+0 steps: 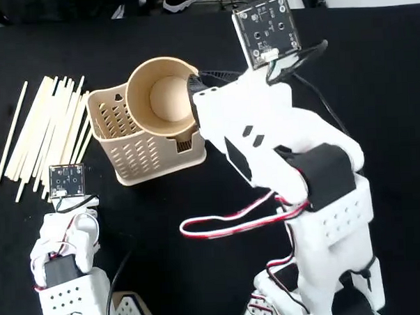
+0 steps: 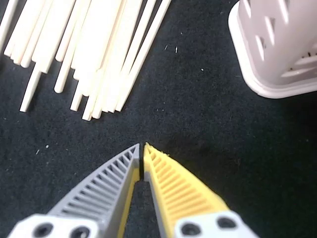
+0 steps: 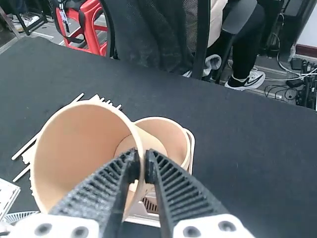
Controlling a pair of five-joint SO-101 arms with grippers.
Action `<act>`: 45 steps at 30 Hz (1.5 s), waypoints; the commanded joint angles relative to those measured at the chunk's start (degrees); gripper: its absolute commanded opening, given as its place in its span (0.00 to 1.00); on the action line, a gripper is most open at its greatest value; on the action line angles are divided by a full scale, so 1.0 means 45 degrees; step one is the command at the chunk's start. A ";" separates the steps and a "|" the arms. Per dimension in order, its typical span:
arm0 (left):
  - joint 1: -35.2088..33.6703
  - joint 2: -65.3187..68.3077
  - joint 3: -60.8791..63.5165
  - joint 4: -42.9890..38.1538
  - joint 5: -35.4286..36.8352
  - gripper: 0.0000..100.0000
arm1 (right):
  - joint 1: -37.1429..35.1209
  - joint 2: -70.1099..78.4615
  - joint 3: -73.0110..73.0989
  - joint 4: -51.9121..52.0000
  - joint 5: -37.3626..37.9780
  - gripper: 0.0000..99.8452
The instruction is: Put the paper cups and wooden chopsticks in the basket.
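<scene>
Bright, even room light leaves only faint, soft shadows.

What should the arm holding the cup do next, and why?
Probably lower it a little. The right gripper has its jaws shut on the rim of a paper cup, tilted over the basket where another cup already sits, so it likely should nest down before release.

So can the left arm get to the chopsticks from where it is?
Probably yes. The left gripper sits just short of the chopsticks, with only bare table between them, and the basket is off to one side. It is shut, so it would need to open first.
</scene>
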 commanded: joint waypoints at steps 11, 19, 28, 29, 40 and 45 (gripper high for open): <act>0.0088 -0.0098 0.0147 -0.0195 -0.0078 0.03 | 0.0899 0.0518 -0.1983 -0.0449 -0.0098 0.01; 0.0088 -0.0098 0.0147 -0.0195 -0.0078 0.03 | 0.0821 0.0850 -0.1924 -0.0996 -0.0098 0.01; 0.0088 -0.0098 0.0147 -0.0195 -0.0078 0.03 | 0.0879 0.2589 -0.1241 -0.2110 0.0020 0.01; 0.0088 -0.0098 0.0147 -0.0195 -0.0078 0.03 | 0.0879 0.2628 -0.1201 -0.2149 0.0020 0.01; 0.0088 -0.0098 0.0147 -0.0195 -0.0078 0.03 | 0.0801 0.2667 -0.1182 -0.1856 0.0391 0.32; 0.0088 -0.0098 0.0147 -0.0195 -0.0078 0.03 | 0.0899 0.2276 -0.1475 -0.1250 0.1250 0.29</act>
